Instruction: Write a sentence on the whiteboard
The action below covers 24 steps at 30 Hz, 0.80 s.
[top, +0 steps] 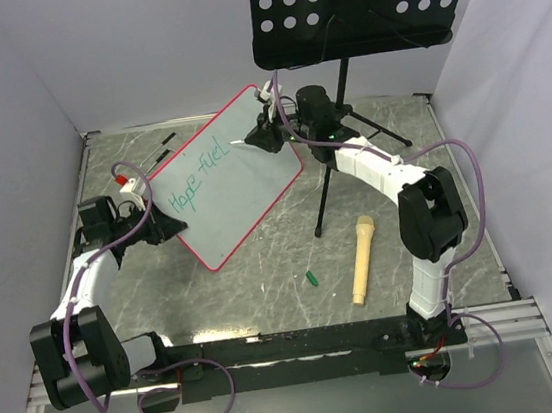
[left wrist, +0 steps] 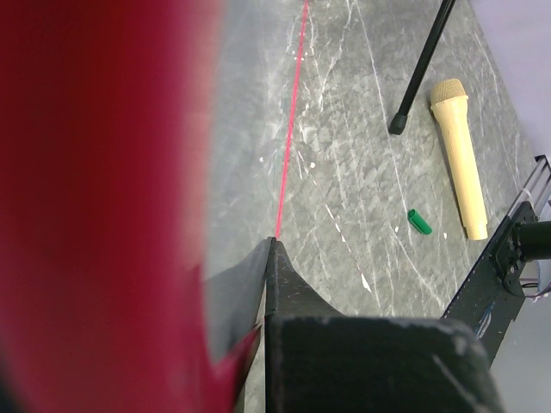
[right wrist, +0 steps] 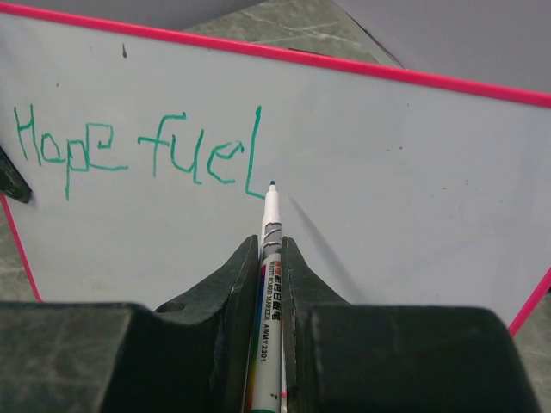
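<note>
The whiteboard (top: 243, 185) with its pink-red frame stands tilted on the table. My left gripper (top: 154, 221) is shut on its left edge. In the left wrist view the frame (left wrist: 103, 172) is a red blur against the one black finger (left wrist: 297, 292) that shows. My right gripper (top: 265, 132) is shut on a white marker (right wrist: 269, 284). The marker's tip sits at the board (right wrist: 387, 172), just right of the last letter. The sentence (right wrist: 138, 151) reads "Hope fuel" in teal, and it shows in the top view too (top: 197, 181).
A black perforated music stand (top: 352, 1) rises behind the board, its pole and legs (top: 334, 149) just right of it. A tan microphone (top: 361, 256) and a green marker cap (top: 311, 279) lie on the grey table. White walls close in three sides.
</note>
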### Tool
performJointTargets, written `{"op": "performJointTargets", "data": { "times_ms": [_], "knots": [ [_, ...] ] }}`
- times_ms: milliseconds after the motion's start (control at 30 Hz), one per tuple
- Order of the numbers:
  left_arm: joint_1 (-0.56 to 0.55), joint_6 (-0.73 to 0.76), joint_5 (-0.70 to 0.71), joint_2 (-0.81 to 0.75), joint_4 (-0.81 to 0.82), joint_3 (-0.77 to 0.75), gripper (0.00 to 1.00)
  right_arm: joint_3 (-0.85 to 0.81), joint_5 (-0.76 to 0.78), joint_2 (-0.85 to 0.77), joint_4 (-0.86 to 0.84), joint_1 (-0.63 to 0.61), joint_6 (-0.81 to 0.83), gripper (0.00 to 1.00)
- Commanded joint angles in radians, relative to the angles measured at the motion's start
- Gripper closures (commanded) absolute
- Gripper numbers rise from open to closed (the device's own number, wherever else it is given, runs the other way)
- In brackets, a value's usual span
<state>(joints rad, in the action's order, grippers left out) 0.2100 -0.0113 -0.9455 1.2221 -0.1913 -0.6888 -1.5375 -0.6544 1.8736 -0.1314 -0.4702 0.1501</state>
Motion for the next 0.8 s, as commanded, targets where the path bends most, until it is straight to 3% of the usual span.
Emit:
{"op": "performJointTargets", "data": {
  "times_ms": [0,767],
  "knots": [
    [0.005,0.077,0.137,0.011,-0.037,-0.008,0.99,-0.073,-0.008,-0.027,-0.040,0.007,-0.011,1.00],
    [0.003,0.076,0.134,0.019,-0.036,-0.008,0.99,-0.153,0.016,0.070,0.001,0.004,-0.003,1.00]
  ]
}}
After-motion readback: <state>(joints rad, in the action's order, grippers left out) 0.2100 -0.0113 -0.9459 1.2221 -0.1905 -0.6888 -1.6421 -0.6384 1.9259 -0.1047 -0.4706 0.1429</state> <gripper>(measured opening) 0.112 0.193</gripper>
